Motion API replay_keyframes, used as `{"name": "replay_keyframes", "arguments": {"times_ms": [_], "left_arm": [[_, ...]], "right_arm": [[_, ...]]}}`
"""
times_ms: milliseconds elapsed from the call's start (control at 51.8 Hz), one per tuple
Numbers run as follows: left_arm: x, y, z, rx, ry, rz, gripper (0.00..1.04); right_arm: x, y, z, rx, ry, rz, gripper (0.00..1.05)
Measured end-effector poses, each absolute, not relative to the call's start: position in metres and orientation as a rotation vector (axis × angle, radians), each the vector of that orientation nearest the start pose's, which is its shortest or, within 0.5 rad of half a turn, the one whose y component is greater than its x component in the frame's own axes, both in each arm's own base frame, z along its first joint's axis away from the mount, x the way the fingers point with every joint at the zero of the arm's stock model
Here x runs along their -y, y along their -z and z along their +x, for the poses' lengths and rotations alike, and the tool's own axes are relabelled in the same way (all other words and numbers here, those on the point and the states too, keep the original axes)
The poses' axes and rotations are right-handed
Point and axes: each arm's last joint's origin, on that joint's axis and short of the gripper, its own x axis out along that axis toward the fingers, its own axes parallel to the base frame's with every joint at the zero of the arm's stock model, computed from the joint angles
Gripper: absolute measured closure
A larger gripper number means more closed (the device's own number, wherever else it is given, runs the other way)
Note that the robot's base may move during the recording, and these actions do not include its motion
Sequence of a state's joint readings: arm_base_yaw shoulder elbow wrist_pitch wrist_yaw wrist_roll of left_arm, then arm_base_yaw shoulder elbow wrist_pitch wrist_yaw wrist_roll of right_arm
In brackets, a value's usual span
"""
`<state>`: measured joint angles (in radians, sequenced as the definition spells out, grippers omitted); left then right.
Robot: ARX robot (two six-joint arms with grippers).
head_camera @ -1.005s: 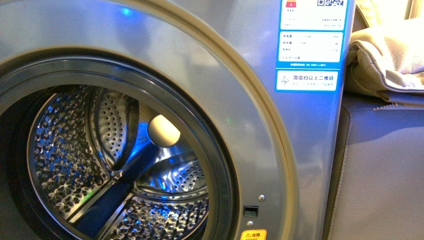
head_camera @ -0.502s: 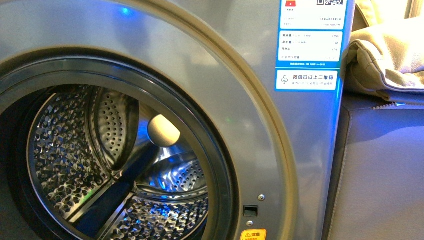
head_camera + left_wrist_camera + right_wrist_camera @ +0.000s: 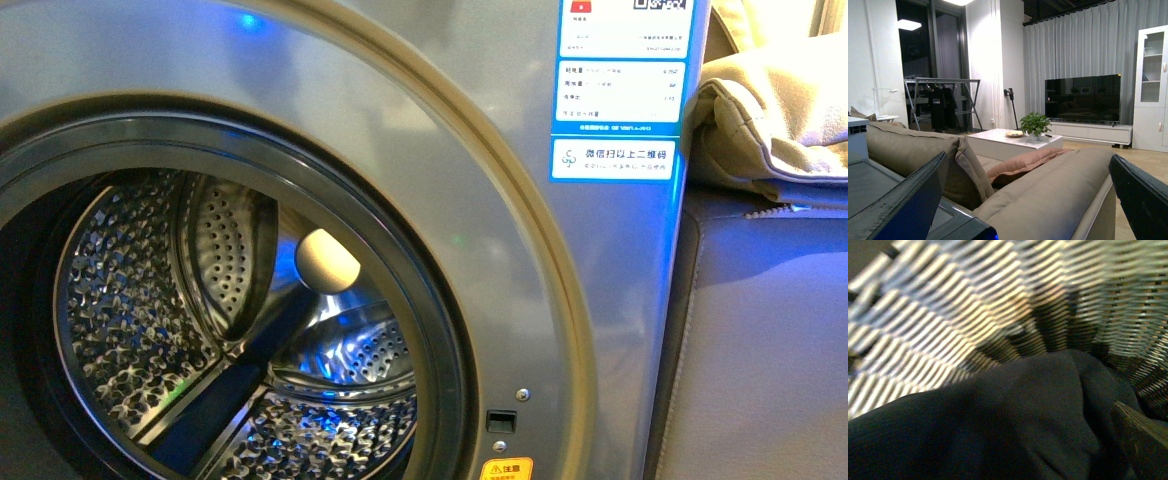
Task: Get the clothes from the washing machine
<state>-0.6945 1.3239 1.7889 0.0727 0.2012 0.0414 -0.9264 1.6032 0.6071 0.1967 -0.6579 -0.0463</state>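
1. The grey metallic front-loading washing machine shows its round porthole open onto the perforated steel drum. Beige cushion fabric lies to its right.
2. The dark blue limp clothes lie in a woven wicker basket.
3. The left hand has its fingers spread wide apart, facing a beige sofa.
4. Only one finger of the right hand shows, beside the clothes; I cannot tell whether it is apart or together.

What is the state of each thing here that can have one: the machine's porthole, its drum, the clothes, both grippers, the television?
washing machine: porthole open, no door across it.
drum: no clothes in the part that shows.
clothes: lying crumpled in the wicker basket.
left gripper: open, holding nothing.
right gripper: only one finger shows; cannot tell.
television: screen dark.
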Motion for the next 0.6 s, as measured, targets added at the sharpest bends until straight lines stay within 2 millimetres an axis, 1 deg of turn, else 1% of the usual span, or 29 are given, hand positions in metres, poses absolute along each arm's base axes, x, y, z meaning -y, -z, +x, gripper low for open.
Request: {"name": "replay_keyframes", "arguments": {"times_ms": [97, 155, 270, 406, 444, 580, 599], "left_arm": [[0.152, -0.572, 0.173, 0.557, 0.862, -0.098, 0.07], [0.152, -0.572, 0.173, 0.557, 0.862, -0.098, 0.07], [0.152, -0.572, 0.173, 0.556, 0.862, -0.098, 0.07], [0.152, -0.572, 0.173, 0.557, 0.862, -0.098, 0.07], [0.152, -0.572, 0.173, 0.557, 0.862, -0.098, 0.07], [0.152, -0.572, 0.173, 0.557, 0.863, -0.098, 0.07], [0.152, -0.572, 0.173, 0.557, 0.863, -0.098, 0.07]], "right_arm": [[0.205, -0.151, 0.178, -0.532, 0.222, 0.513, 0.08], [0.203, -0.160, 0.176, -0.529, 0.219, 0.509, 0.08], [0.199, -0.166, 0.169, -0.572, 0.199, 0.521, 0.08], [0.195, -0.174, 0.154, -0.622, 0.156, 0.451, 0.08], [0.196, -0.179, 0.149, -0.630, 0.140, 0.412, 0.08], [0.196, -0.193, 0.133, -0.649, 0.081, 0.179, 0.08], [0.196, -0.195, 0.131, -0.650, 0.068, 0.125, 0.08]]}}
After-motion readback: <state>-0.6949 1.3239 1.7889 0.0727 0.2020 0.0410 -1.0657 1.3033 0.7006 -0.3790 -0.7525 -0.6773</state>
